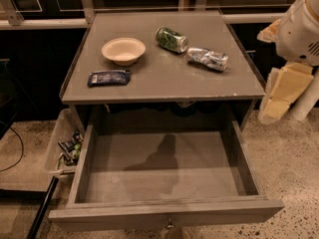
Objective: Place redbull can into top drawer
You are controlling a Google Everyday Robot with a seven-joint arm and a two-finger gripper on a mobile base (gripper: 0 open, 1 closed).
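Nearest, the wide, shallow grey wooden top drawer [149,214] stands pulled out and empty, with a pale plastic bin [56,139] of wrappers just beside its left wall. Above, on the grey surface [164,81], lie a flat dark-blue snack packet [108,77] and a cream paper bowl [123,50]. The slim, crinkled silvery redbull can [208,59] lies on its side towards the right, near a green-patterned can [171,39]. The cream tool [283,91] hangs beyond the surface's right edge, apparently carrying nothing; it is wide open. Lying sideways, the can may roll from a poor grasp or knock its green neighbour.
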